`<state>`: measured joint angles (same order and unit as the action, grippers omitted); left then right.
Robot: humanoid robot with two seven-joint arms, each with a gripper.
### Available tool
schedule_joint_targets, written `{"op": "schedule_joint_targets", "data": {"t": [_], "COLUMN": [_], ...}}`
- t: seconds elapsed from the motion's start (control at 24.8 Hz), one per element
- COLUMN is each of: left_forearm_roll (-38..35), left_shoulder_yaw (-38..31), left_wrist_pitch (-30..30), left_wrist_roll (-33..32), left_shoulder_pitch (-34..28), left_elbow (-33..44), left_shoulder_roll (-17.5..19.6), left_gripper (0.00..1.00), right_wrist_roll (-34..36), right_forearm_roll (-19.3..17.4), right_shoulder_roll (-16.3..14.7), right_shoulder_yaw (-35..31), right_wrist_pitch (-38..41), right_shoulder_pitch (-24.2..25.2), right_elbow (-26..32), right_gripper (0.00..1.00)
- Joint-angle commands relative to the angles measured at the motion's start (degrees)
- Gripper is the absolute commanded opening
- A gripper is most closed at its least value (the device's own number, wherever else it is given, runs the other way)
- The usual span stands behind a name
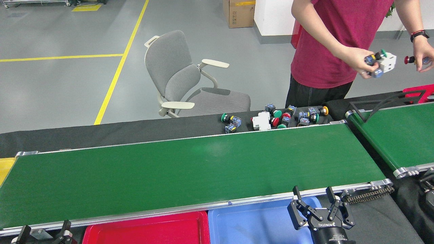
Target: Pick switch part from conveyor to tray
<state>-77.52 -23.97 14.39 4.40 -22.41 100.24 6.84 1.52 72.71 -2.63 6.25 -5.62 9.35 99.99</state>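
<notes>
Green conveyor (190,169) bare beside right gripper (315,198), jaws spread wide, empty. Switch parts (278,118) close together beyond far rail. Left gripper (44,227) also open.

A black-draped table (101,134) carries the green conveyor (190,169), scattered push-button switch parts (281,117), and red (149,230) and blue trays (254,225).

The conveyor (190,173) is stretched left to right across the surface (101,134). Behind its far rail, a cluster of switch parts (278,117) is spread on the surface. Two trays (152,230) are set side by side before its near rail. A second belt (400,135) is placed to the right, a chair (183,78) behind.
</notes>
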Motion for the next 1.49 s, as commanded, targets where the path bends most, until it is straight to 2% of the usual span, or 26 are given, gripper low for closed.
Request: {"op": "schedule_joint_targets", "data": {"t": [0.0,1.45], "left_forearm_roll": [0.00,0.00], "left_shoulder_yaw": [-0.12,-0.29], "left_wrist_pitch": [-0.24,-0.06], "left_wrist_roll": [0.35,0.35], "left_shoulder_pitch": [-0.09,1.32], "left_elbow": [0.48,0.22], "left_shoulder_roll": [0.72,0.28], "left_gripper": [1.00,1.00], "right_wrist_roll": [0.33,0.33], "right_forearm_roll": [0.06,0.15], "right_shoulder_roll": [-0.09,-0.18], "right_shoulder_yaw": [-0.01,0.17], "right_wrist_pitch": [0.08,0.08], "right_shoulder_pitch": [-0.65,-0.39], "right_elbow": [0.82,0.82], "right_gripper": [0.98,0.98]}}
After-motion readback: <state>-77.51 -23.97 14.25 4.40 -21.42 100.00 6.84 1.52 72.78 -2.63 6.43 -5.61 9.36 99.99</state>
